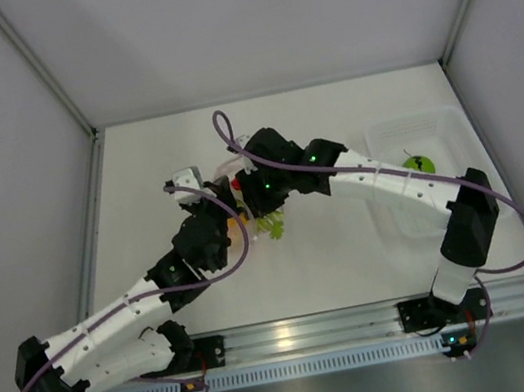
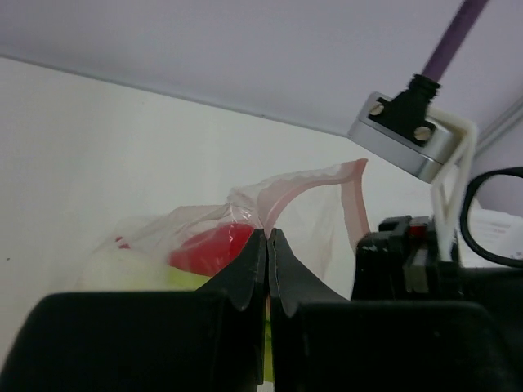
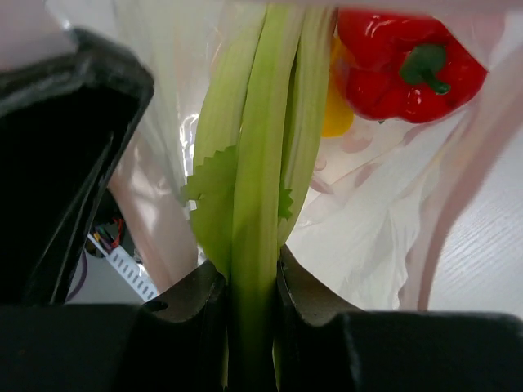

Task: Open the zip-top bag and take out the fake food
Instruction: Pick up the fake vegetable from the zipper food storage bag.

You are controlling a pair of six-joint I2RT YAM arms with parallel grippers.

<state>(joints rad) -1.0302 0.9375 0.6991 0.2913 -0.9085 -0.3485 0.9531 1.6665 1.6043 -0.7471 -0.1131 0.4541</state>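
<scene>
The clear zip-top bag [image 2: 319,212] with its pink zip strip [image 2: 353,200] is lifted at table centre, and it also shows from above [image 1: 229,183]. My left gripper [image 2: 268,238] is shut on the bag's edge just below the strip. A red pepper [image 2: 211,247] shows through the plastic. My right gripper [image 3: 252,273] is shut on a pale green celery-like stalk [image 3: 261,163] at the bag's mouth. The red pepper [image 3: 404,61] and a yellow piece [image 3: 333,110] lie inside the bag behind the stalk. In the top view the stalk's leafy end [image 1: 269,223] hangs below the right gripper [image 1: 262,208].
A translucent white tray [image 1: 438,129] stands at the right and holds a green ball [image 1: 418,164]. White walls enclose the table on three sides. The arms' mounting rail [image 1: 307,335] runs along the near edge.
</scene>
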